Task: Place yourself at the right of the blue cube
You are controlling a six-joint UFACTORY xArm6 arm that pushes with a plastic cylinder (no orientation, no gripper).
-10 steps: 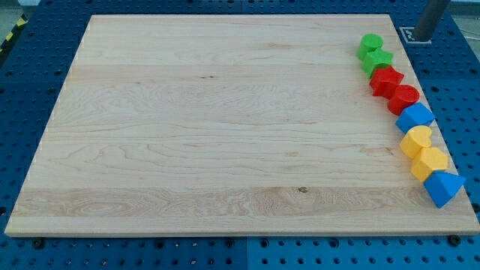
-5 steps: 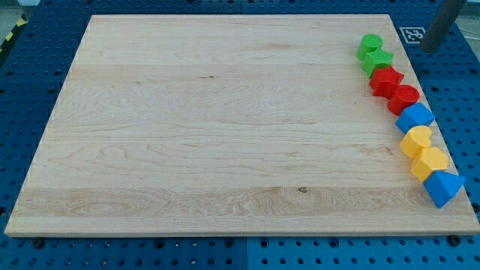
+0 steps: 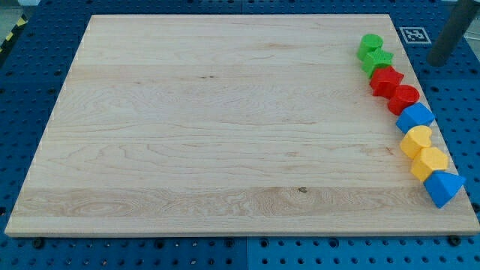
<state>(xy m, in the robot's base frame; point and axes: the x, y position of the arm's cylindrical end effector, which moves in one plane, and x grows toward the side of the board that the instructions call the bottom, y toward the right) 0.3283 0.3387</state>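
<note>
The blue cube (image 3: 415,117) sits at the board's right edge, in a line of blocks running down that edge. My tip (image 3: 436,61) is the lower end of the dark rod at the view's upper right, off the wooden board (image 3: 210,127), over the blue pegboard. It is above and slightly right of the blue cube, apart from every block.
Down the right edge stand a green cylinder (image 3: 370,44), a green block (image 3: 379,60), a red block (image 3: 385,79), a red cylinder (image 3: 404,97), two yellow blocks (image 3: 416,140) (image 3: 430,161) and a blue triangular block (image 3: 444,187). A printed marker (image 3: 412,34) lies by the board's top right corner.
My tip has moved towards the view's right and bottom, from beside the marker to further down the pegboard. No block has moved.
</note>
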